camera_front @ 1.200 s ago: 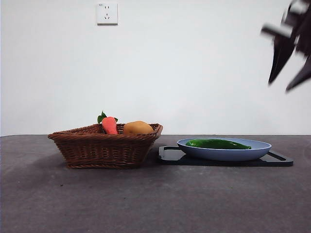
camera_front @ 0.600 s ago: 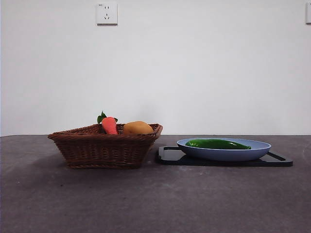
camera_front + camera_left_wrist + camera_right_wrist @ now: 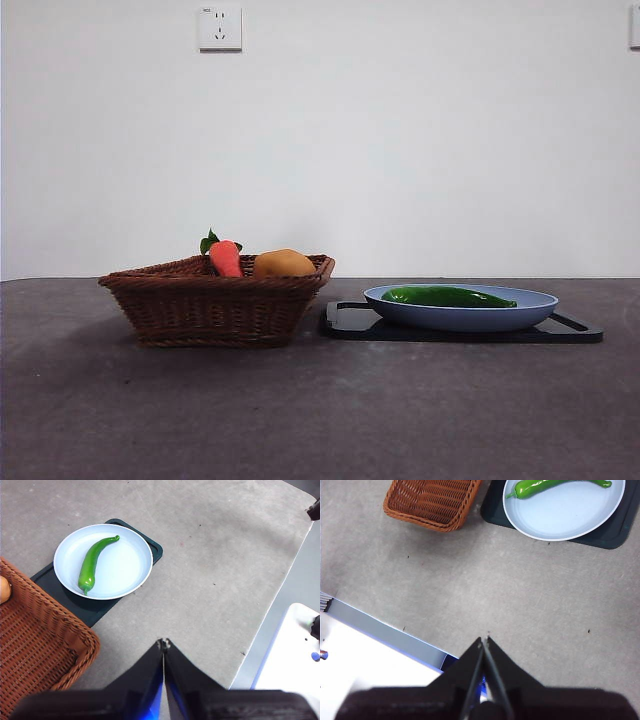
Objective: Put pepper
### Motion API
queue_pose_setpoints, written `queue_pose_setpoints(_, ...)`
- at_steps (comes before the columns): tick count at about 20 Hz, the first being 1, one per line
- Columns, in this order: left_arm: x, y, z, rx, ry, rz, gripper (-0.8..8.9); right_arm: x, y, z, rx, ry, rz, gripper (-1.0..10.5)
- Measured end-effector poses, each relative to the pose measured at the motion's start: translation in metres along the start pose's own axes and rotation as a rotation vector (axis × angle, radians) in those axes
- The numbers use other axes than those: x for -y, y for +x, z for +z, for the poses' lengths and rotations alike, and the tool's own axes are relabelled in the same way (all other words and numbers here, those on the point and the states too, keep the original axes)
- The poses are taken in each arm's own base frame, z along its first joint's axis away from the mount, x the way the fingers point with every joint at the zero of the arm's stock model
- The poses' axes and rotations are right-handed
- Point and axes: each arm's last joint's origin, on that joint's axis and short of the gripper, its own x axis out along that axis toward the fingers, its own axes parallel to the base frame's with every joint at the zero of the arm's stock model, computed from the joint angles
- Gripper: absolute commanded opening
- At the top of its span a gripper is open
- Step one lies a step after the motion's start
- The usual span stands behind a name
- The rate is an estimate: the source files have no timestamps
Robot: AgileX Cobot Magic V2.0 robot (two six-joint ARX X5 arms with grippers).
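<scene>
The long glossy dark-green pepper (image 3: 447, 296) lies in the blue plate (image 3: 462, 316) on a black tray (image 3: 345, 322), right of the basket. It also shows in the left wrist view (image 3: 92, 563) and the right wrist view (image 3: 555, 486). My left gripper (image 3: 163, 645) is shut and empty, high above the bare table, well away from the plate (image 3: 131, 570). My right gripper (image 3: 484, 641) is shut and empty, high above the table, far from the plate (image 3: 565, 522). Neither gripper shows in the front view.
A brown wicker basket (image 3: 215, 300) stands left of the tray, holding a red-orange carrot-like item (image 3: 225, 258) with green leaves and a rounded orange-yellow fruit (image 3: 284, 264). The basket also shows in the left wrist view (image 3: 35, 640) and the right wrist view (image 3: 432, 500).
A dark gripper at the front view's top right corner one second ago has gone out of that view. The pepper, plate and basket have not moved.
</scene>
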Motion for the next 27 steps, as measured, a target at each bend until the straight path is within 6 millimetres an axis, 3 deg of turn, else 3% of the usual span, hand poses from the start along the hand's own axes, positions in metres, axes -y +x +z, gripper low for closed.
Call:
queue_pose_setpoints(10,0.0,0.0,0.002,0.02,0.004,0.001,0.08,0.0,0.0,0.0,0.0,0.0,0.0,0.1)
queue_pose_setpoints(13,-0.012,-0.008,0.007,0.09,0.044,0.076,0.08,0.0,0.0,0.0,0.0,0.0,0.0,0.1)
queue_pose_setpoints(15,-0.025,-0.031,0.013,0.226,0.055,0.17,0.08,0.0,0.0,0.0,0.0,0.0,0.0,0.1)
queue_pose_setpoints(17,-0.035,-0.068,0.014,0.37,0.07,0.278,0.08,0.0,0.0,0.0,0.0,0.0,0.0,0.1)
queue_pose_setpoints(20,-0.039,-0.124,0.0,0.491,0.06,0.452,0.08,0.0,0.0,0.0,0.0,0.0,-0.001,0.1)
queue_pose_setpoints(22,-0.039,-0.149,-0.014,0.557,0.052,0.571,0.08,0.0,0.0,0.0,0.0,0.0,-0.001,0.1)
queue_pose_setpoints(24,-0.036,-0.159,-0.037,0.623,0.051,0.674,0.08,0.0,0.0,0.0,0.0,0.0,-0.001,0.1)
queue_pose_setpoints(27,-0.034,-0.154,-0.075,0.735,0.08,0.801,0.08,0.0,0.0,0.0,0.0,0.0,-0.001,0.1)
